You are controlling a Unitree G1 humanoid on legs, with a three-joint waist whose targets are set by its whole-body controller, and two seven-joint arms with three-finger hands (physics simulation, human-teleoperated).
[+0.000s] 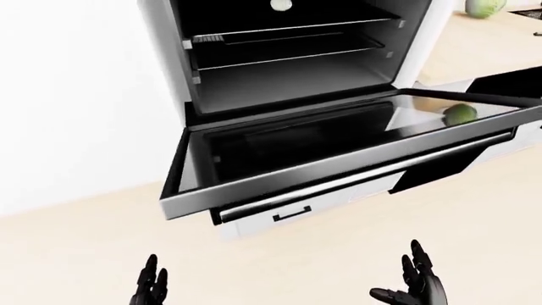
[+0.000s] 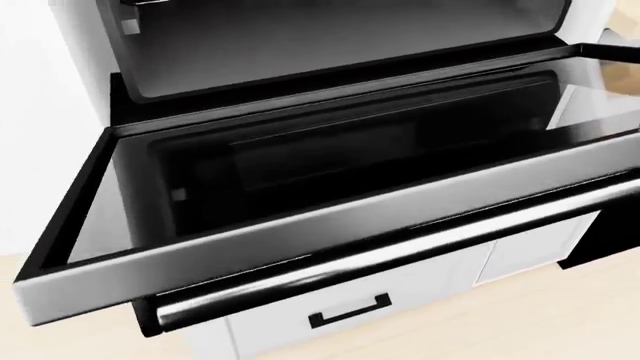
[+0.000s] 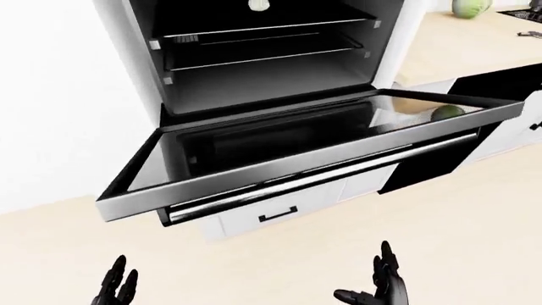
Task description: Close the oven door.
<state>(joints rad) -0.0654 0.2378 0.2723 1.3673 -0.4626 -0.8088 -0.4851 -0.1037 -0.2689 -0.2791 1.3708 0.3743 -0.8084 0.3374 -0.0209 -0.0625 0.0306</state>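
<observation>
The oven (image 1: 288, 57) stands open, its cavity with wire racks at the top of the left-eye view. Its door (image 1: 338, 143) hangs flat and horizontal, dark glass facing up, with a long steel handle bar (image 1: 373, 175) along its near edge. The door fills the head view (image 2: 330, 172). My left hand (image 1: 149, 283) is at the bottom left, fingers spread and empty, below the door. My right hand (image 1: 415, 283) is at the bottom right, fingers spread and empty, also below and short of the handle.
A white drawer with a black pull (image 1: 292, 215) sits under the door. A wooden counter (image 1: 483, 38) with a green round object (image 1: 485, 6) is at the top right; its reflection shows in the door glass. A white wall (image 1: 76, 95) is at the left.
</observation>
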